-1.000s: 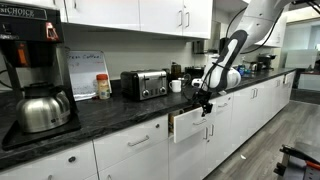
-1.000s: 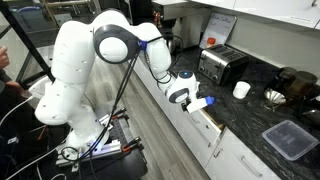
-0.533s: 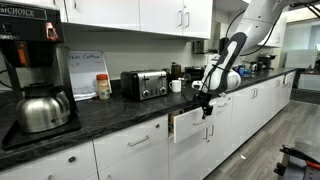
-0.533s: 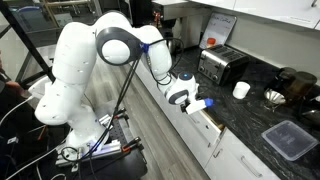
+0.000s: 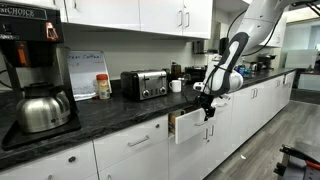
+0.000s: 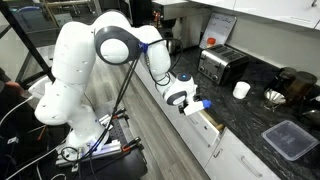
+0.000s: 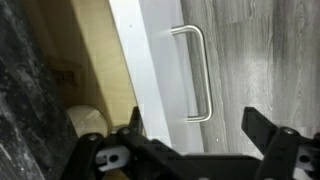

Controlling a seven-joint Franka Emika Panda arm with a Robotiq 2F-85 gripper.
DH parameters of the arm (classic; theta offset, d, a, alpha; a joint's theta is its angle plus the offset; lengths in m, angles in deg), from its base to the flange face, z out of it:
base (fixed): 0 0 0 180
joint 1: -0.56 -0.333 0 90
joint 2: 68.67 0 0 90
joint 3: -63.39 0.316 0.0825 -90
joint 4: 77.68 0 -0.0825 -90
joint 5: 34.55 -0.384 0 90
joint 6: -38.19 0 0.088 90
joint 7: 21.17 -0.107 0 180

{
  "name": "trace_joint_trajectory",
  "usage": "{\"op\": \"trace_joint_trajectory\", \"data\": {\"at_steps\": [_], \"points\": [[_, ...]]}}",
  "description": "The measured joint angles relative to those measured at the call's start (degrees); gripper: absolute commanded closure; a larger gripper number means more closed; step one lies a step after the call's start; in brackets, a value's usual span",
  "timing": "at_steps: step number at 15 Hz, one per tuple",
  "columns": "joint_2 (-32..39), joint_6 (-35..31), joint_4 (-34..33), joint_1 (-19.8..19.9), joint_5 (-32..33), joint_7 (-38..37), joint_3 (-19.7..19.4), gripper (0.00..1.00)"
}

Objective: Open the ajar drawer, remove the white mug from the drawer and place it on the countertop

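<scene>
The drawer point(image 5: 192, 126) stands part-way out under the countertop point(image 5: 110, 112). In the wrist view its white front point(image 7: 160, 70) and silver bar handle point(image 7: 196, 72) run up the middle, with the pale wood box point(image 7: 95, 55) to the left. A pale rounded shape in that box, probably the white mug point(image 7: 84, 122), peeks out low down, mostly hidden. My gripper point(image 7: 200, 132) is open and straddles the drawer front, one finger point(image 7: 135, 125) on the inner side, the other point(image 7: 265, 130) over the floor. Both exterior views show it point(image 5: 206, 101) point(image 6: 196, 104) at the drawer's top edge.
On the countertop point(image 6: 250, 115) stand a toaster point(image 5: 146, 84), another white mug point(image 5: 176, 86) point(image 6: 241, 90), a coffee maker with a steel pot point(image 5: 42, 108) and a plastic container point(image 6: 290, 138). Identical white drawer fronts point(image 5: 140, 145) flank the ajar one. Grey wood floor point(image 7: 270, 50) lies in front.
The gripper and the drawer front have shifted slightly outward from the cabinet; the jaws stay open.
</scene>
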Motion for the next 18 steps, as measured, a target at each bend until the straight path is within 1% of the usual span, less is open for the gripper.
{"op": "trace_joint_trajectory", "data": {"at_steps": [3, 12, 18], "points": [[-1.05, 0.71, 1.62, 0.17, 0.0, 0.0, 0.0, 0.0], [-7.5, 7.85, 7.98, 0.32, -0.7, 0.02, 0.01, 0.0], [-12.16, 10.87, 12.89, 0.26, -4.36, 1.38, 0.01, 0.0]]}}
